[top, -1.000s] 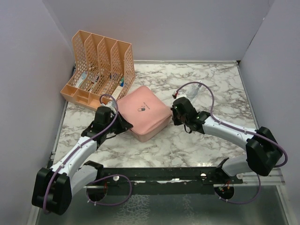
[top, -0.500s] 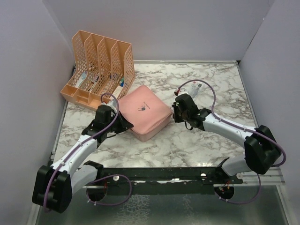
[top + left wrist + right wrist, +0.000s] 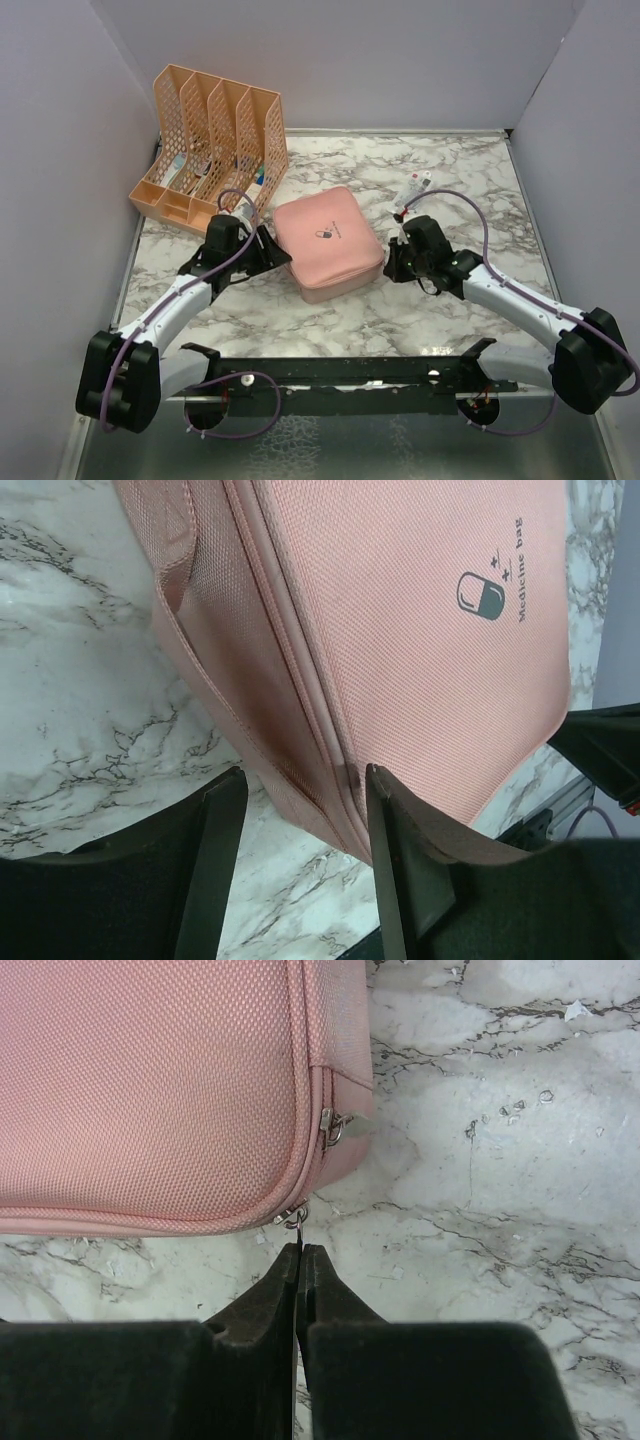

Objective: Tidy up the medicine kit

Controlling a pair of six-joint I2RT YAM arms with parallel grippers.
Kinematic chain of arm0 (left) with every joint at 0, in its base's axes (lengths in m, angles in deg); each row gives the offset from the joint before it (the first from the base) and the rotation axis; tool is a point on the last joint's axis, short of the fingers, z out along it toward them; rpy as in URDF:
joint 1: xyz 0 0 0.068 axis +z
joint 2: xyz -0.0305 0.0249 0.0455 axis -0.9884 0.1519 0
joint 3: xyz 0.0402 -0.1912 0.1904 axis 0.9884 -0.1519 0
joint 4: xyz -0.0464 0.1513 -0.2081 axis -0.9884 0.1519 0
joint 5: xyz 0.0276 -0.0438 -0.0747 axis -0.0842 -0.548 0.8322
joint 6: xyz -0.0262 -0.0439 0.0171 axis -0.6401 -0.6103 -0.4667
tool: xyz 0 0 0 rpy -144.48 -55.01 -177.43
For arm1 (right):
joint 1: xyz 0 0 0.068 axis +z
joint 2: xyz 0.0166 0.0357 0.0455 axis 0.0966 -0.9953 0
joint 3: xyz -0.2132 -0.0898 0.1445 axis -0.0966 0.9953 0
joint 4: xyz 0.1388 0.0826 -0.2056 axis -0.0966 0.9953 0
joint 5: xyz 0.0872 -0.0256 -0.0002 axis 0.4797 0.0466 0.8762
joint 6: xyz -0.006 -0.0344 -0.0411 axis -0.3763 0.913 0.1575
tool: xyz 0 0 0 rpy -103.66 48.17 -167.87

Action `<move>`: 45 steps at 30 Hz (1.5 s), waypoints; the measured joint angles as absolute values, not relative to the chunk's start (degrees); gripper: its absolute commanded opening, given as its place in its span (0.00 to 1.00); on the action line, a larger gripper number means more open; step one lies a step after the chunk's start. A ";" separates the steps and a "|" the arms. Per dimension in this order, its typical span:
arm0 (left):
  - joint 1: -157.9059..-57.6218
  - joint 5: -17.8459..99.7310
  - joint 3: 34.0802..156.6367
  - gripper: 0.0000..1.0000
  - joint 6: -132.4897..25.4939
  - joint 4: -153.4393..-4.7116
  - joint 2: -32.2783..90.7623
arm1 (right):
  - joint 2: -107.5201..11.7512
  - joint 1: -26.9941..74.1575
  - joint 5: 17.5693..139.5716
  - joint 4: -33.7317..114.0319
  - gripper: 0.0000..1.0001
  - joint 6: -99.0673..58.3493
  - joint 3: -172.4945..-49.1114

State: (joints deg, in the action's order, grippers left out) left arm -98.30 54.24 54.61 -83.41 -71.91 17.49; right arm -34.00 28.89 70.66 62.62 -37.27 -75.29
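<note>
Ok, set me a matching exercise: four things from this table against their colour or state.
Things:
1. medicine kit
2. file rack
3. left pincer
4. right pincer

Colour or state:
A. shut, tips by the zip pull
B. orange, far left corner
C. open, astride the kit's edge
D. pink, closed

Pairs: 1-D, 2-B, 3-C, 4-A

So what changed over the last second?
The case turned clockwise in the top view and slid right. The left gripper opened; the case's side sits between its jaws. The right gripper drew back to the right and nearer, shut, tips at the zip pull. The rack stayed put.
</note>
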 measured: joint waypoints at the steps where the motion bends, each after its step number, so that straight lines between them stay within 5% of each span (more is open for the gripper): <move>1: -98.15 54.22 54.61 0.57 -83.52 -71.82 17.49 | -34.02 28.82 71.03 62.58 0.01 -37.44 -75.16; 16: -98.15 64.25 43.64 0.64 -92.92 -79.67 10.54 | -34.40 28.23 79.22 60.44 0.01 -37.62 -73.74; 19: -98.15 66.09 42.50 0.53 -95.26 -82.86 11.26 | -34.55 28.23 80.25 59.87 0.01 -37.34 -73.45; 25: -98.26 66.61 42.41 0.01 -96.88 -84.81 12.66 | -35.03 28.23 80.27 59.54 0.01 -37.27 -73.41; 45: -99.44 60.84 49.04 0.00 -92.44 -72.65 12.69 | -35.90 30.90 61.59 62.45 0.01 -45.73 -76.60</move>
State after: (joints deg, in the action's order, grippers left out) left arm -99.44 60.84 49.04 -92.44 -72.65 12.69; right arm -35.90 30.90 61.59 62.45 -45.73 -76.60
